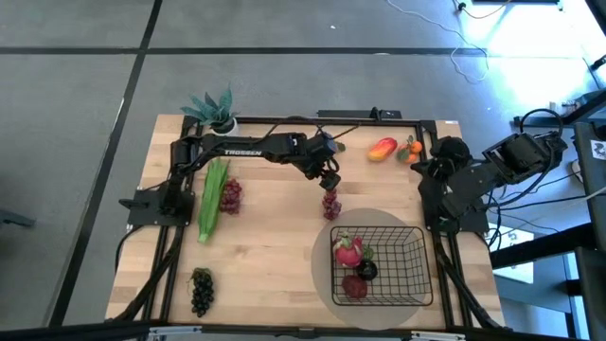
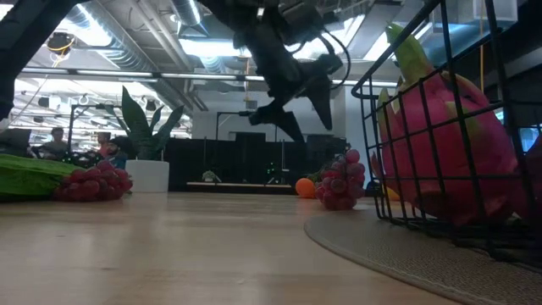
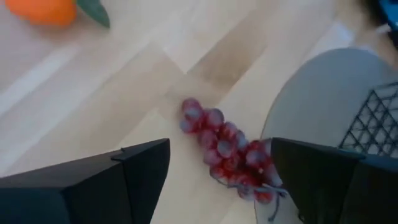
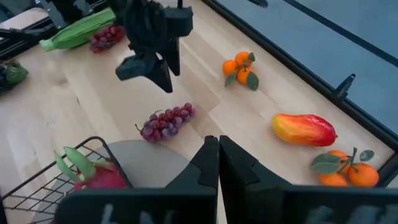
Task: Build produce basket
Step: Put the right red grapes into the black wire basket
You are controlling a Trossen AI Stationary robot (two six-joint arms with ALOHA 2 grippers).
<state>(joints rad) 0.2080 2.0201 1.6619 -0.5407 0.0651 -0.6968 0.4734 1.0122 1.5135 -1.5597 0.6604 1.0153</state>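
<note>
The black wire basket [image 1: 402, 270] stands on a round grey mat [image 1: 327, 270] and holds a pink dragon fruit [image 1: 347, 249] with two smaller dark and red pieces. A purple-red grape bunch [image 1: 329, 203] lies on the wood just beyond the mat's far edge. My left gripper [image 1: 329, 180] hangs open above it, its fingers on either side of the bunch [image 3: 227, 149] in the left wrist view and clear of the table in the low view [image 2: 309, 119]. My right gripper [image 4: 217, 152] is shut and waits near the table's far right [image 1: 426, 169].
A mango [image 1: 382, 149] and tangerines [image 1: 409, 149] lie at the far right, and another tangerine trio [image 4: 241, 68] lies farther left. A green leafy stalk [image 1: 213, 197] and red grapes [image 1: 230, 196] lie at the left, dark grapes [image 1: 201, 289] near the front. A potted plant [image 1: 213, 112] stands far left.
</note>
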